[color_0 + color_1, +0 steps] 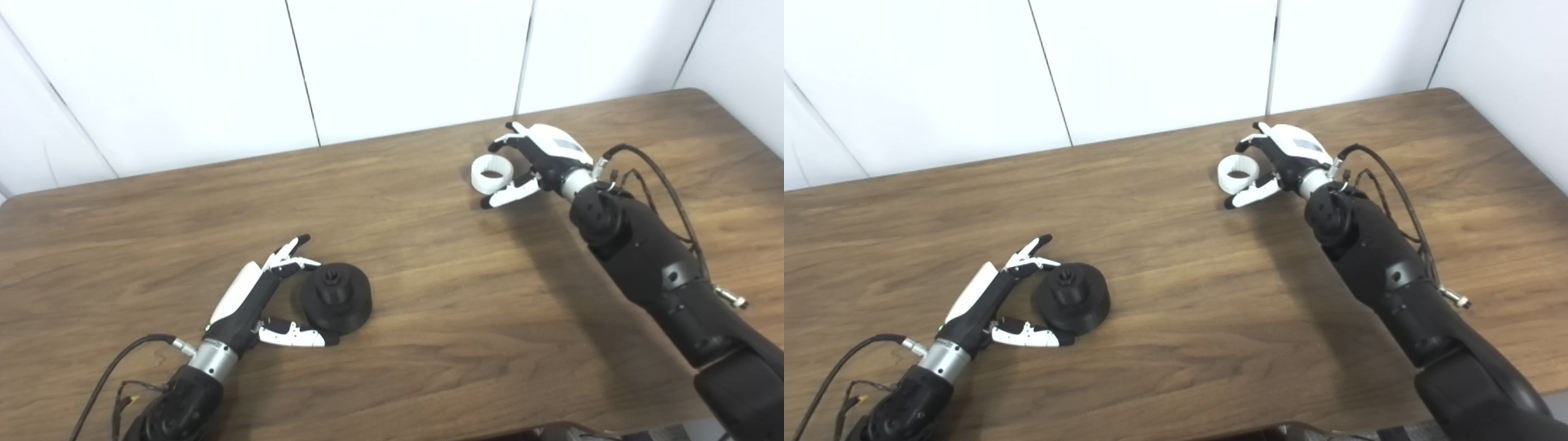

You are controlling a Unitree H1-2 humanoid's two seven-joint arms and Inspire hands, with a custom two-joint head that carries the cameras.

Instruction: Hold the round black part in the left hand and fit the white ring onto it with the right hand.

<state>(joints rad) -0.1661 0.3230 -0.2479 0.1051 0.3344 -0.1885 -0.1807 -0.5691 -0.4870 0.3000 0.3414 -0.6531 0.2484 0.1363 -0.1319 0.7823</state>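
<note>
Near left on the wooden table (429, 343): round black part (336, 298), lying flat, hub upward, just right of the left hand (260, 303), fingers spread wide around it, not yet closed. Far right, well apart: white ring (492, 174), opening upward, just left of the right hand (530, 162), fingers apart, bracketing it; contact unclear. Both views alike, right eye view merely shifted

round black part (336, 297): squat black disc with a smaller raised hub on top, hub hollow at its centre; lies flat on the wooden table's near left area, hub up.
white ring (492, 173): short, wide white band, open through the middle; far right area of the table, well apart from the black part, opening tilted upward.
</note>
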